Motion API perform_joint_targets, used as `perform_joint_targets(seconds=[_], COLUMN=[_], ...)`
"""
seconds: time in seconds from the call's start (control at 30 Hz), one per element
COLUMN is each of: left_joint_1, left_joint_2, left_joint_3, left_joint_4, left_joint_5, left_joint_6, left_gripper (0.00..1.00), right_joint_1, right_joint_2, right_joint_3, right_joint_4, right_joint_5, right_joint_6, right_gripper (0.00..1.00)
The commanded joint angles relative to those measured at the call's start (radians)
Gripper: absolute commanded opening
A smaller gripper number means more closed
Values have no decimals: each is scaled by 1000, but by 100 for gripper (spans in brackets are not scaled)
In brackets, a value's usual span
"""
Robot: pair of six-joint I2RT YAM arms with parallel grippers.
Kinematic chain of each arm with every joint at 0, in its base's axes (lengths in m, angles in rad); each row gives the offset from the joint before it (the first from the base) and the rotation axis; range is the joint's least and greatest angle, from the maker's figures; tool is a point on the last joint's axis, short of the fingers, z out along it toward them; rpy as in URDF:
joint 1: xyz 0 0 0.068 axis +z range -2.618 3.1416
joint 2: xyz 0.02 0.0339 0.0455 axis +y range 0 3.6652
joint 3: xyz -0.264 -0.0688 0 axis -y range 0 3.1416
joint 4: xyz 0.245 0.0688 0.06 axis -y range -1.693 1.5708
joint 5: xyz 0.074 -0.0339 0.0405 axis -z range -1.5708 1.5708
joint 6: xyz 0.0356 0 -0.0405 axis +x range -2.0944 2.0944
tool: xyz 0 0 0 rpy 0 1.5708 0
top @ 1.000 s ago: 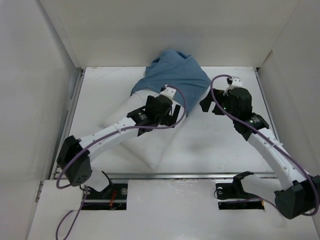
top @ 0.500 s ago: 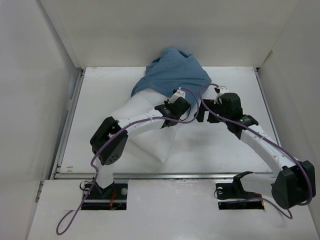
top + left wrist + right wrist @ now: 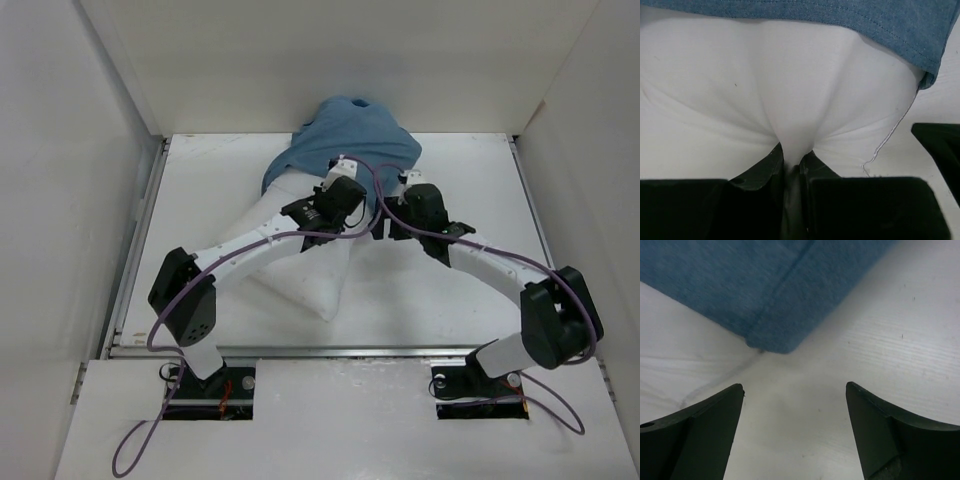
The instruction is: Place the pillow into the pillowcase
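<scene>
Pillow [image 3: 308, 285]: it is laid slantwise on the table, near the middle. Its far end is tucked inside the pillowcase. Its near end is left bare and is pointed at the front edge.
Pillowcase [image 3: 350, 140]: the blue cloth is pulled over the pillow's far end and is bunched up against the back wall [image 3: 340, 60].
Hem [image 3: 865, 17]: it is seen straight across the plump white cloth in the left wrist view. The pillow's seamed edge [image 3: 890, 135] is seen below its corner.
Left gripper [image 3: 792, 161]: it is pinched shut on a fold of the pillow, just below the blue hem.
Right gripper [image 3: 794, 387]: it is held wide open, and nothing is gripped. It is placed just beside the pillowcase's corner [image 3: 767, 342].
Table [image 3: 450, 290]: it is white and is boxed in by white walls.
</scene>
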Motion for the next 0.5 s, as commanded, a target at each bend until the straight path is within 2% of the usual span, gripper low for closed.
perform_joint_targets(seconds=[0.0, 0.1, 0.37, 0.4, 0.47], left_joint_1=[-2, -2, 16, 16, 16], left_joint_2=[-53, -53, -86, -95, -95], left_joint_3=[61, 99, 121, 121, 130], left_joint_4=[45, 31, 12, 12, 23], left_joint_5=[13, 24, -21, -21, -12], left_joint_6=[11, 29, 61, 61, 61], left_gripper=[0, 0, 0, 0, 0], right_joint_1=[29, 29, 29, 29, 29], right_joint_2=[25, 81, 205, 217, 242], right_joint_3=[76, 100, 218, 231, 257], right_joint_4=[160, 205, 207, 207, 184], right_joint_5=[86, 127, 359, 374, 403], right_joint_6=[-30, 2, 98, 98, 109], right_gripper=[88, 85, 76, 64, 49])
